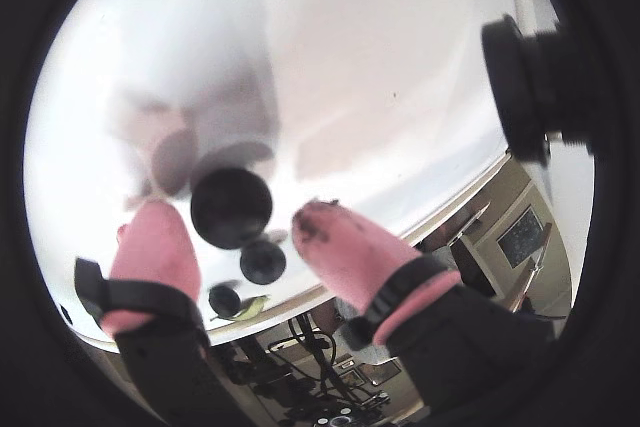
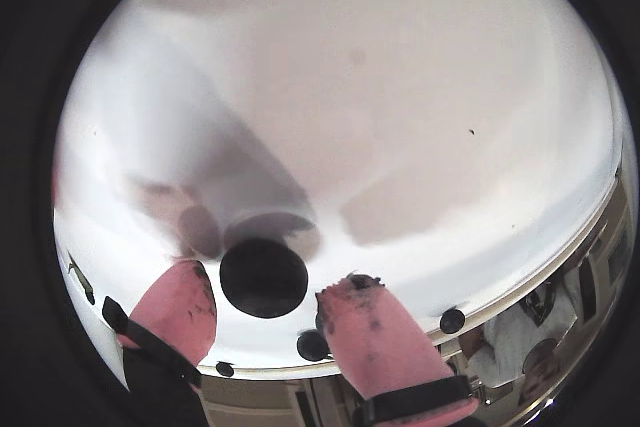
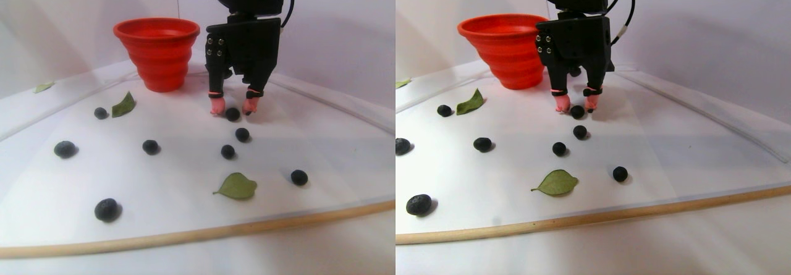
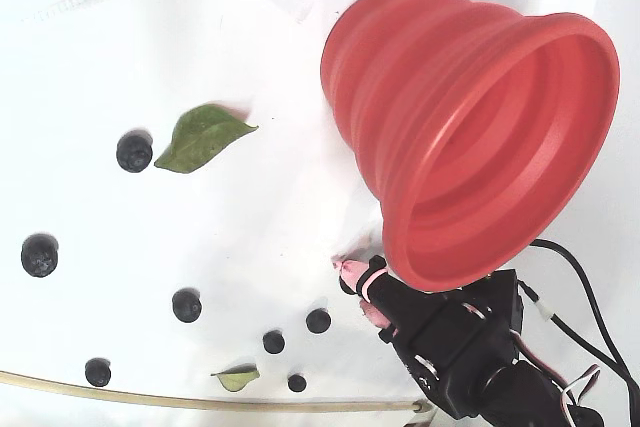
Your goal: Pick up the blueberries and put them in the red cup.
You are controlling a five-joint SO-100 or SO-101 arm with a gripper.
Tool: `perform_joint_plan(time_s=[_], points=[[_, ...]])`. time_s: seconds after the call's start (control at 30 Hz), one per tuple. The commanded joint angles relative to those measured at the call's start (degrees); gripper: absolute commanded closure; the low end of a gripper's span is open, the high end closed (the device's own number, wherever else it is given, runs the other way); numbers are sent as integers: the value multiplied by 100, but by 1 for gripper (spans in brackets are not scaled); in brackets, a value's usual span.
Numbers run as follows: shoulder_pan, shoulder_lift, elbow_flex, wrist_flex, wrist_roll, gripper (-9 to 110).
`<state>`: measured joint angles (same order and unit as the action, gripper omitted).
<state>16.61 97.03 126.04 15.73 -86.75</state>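
The jaws stand open, one pink fingertip on each side of a blueberry, so the gripper (image 3: 233, 109) is down on the white table (image 3: 185, 182) but is not squeezing yet. In both wrist views this blueberry (image 1: 231, 207) sits round and dark between the pink fingertips (image 1: 155, 247), with a small gap on each side. In the left half of the stereo pair view it lies in the middle of the table, just to the right of the red cup (image 3: 157, 52), which stands upright at the far side. More blueberries (image 3: 150, 146) lie nearer the camera, spread to the left and right, with two green leaves (image 3: 236, 186) among them. I think the step now is to close on the berry. To do it well, the fingertips should come in slowly and evenly, so the berry stays in the middle and does not roll out. The squeeze should be soft, because a blueberry looks easy to squash. Then the arm should lift straight up, go over the wide rim of the cup, and let go only when the berry is above the hole. The cup looks empty in the fixed view, so the job is likely near its start.
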Motion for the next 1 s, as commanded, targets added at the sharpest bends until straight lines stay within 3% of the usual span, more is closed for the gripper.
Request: perform_joint_plan(time_s=[0.0,0.97], points=[[167,35,-123,-44,26,81],[176,-290,-220,-396,18,87]])
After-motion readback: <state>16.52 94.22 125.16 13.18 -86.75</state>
